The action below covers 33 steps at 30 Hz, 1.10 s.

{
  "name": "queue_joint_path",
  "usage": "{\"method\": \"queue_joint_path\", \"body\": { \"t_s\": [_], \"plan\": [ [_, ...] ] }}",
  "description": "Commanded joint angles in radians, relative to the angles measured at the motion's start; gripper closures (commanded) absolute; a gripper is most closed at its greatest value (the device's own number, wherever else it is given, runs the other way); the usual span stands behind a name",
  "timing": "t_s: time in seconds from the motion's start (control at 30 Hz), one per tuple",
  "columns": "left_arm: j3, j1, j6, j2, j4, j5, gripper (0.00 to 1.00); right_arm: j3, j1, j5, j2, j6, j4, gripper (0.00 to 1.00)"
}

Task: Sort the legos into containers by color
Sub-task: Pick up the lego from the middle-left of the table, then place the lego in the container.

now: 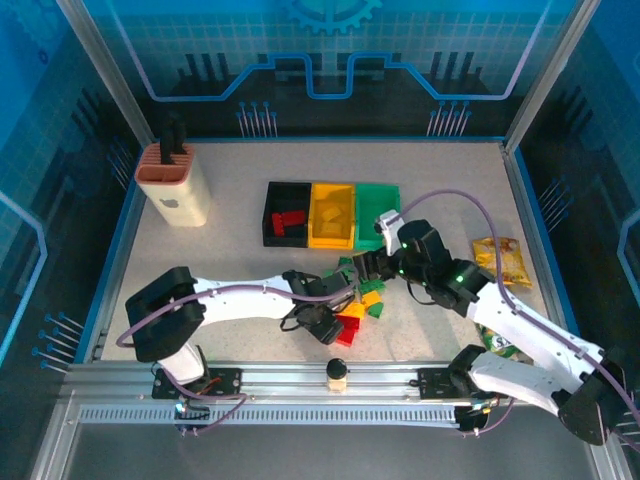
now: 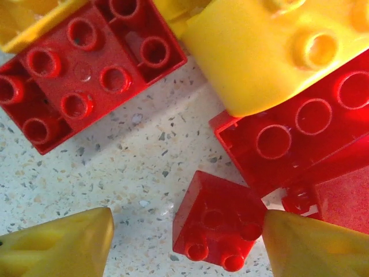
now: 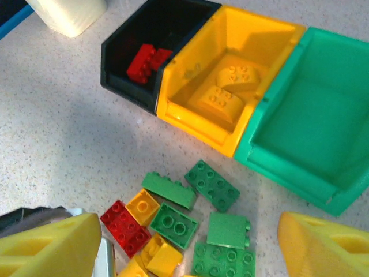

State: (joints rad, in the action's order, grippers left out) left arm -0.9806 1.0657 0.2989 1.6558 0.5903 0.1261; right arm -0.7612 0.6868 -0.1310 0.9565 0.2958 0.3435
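Observation:
My left gripper [image 2: 187,231] is low over the table, open around a small red lego [image 2: 219,228] lying on its side. The right fingertip [image 2: 311,245] touches it and the left one stands apart. More red legos [image 2: 86,69] and a yellow lego [image 2: 271,52] lie just beyond. My right gripper [image 3: 189,236] hangs open above several green legos [image 3: 213,184]. The black bin [image 3: 124,81] holds two red legos [image 3: 147,60], the yellow bin [image 3: 190,109] holds yellow legos [image 3: 228,92], and the green bin [image 3: 300,133] stands beside them. From above, both grippers [image 1: 335,325] [image 1: 372,262] flank the pile [image 1: 362,295].
A beige knife block [image 1: 175,185] stands at the back left. Snack bags lie on the right [image 1: 500,262] and near the right arm's base [image 1: 497,343]. The three bins [image 1: 332,243] sit in a row just behind the pile.

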Motion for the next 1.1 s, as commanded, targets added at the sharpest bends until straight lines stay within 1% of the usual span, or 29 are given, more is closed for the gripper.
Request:
{"method": "queue_joint_path", "body": {
  "t_s": [0.0,0.03,0.1,0.17,0.3,0.43,0.53,0.6,0.63,0.73,0.8,0.9,1.0,1.07],
  "plan": [
    [-0.032,0.005,-0.036,0.044,-0.001,0.004,0.34,0.048,-0.019,-0.007,-0.062,0.044,-0.011,0.19],
    [-0.037,0.005,-0.038,0.054,0.003,0.005,0.35,0.059,-0.024,-0.006,-0.072,0.047,-0.008,0.19],
    [-0.049,0.005,-0.042,0.076,0.011,0.000,0.41,0.078,-0.031,-0.004,-0.089,0.054,0.001,0.20],
    [-0.053,0.005,-0.040,0.094,0.018,-0.016,0.45,0.091,-0.036,-0.003,-0.104,0.055,0.009,0.19],
    [-0.036,0.004,-0.028,0.097,0.017,-0.022,0.49,0.108,-0.044,-0.002,-0.133,0.060,0.019,0.19],
    [-0.023,0.005,-0.019,0.076,0.019,0.002,0.54,0.118,-0.051,0.001,-0.144,0.066,0.020,0.20],
    [-0.012,0.003,-0.011,0.056,0.021,0.040,0.63,0.117,-0.052,0.004,-0.140,0.069,0.018,0.20],
    [-0.009,-0.009,-0.004,0.034,0.031,0.072,0.70,0.111,-0.052,0.008,-0.140,0.071,0.016,0.20],
    [-0.006,-0.020,-0.001,0.016,0.035,0.082,0.72,0.110,-0.052,0.011,-0.140,0.072,0.018,0.20],
    [0.013,-0.102,0.018,-0.085,0.030,0.084,0.73,0.106,-0.052,0.016,-0.148,0.076,0.020,0.20],
    [0.027,-0.186,0.022,-0.179,0.010,0.048,0.73,0.112,-0.052,0.023,-0.151,0.084,0.017,0.20],
    [0.015,-0.313,0.019,-0.294,-0.019,0.022,0.72,0.134,-0.052,0.043,-0.148,0.103,0.003,0.21],
    [-0.052,-0.442,0.009,-0.334,-0.028,0.029,0.72,0.164,-0.048,0.069,-0.139,0.131,-0.014,0.21],
    [-0.095,-0.530,0.001,-0.319,-0.057,0.047,0.71,0.184,-0.039,0.077,-0.138,0.150,-0.028,0.22]
  ]
}}
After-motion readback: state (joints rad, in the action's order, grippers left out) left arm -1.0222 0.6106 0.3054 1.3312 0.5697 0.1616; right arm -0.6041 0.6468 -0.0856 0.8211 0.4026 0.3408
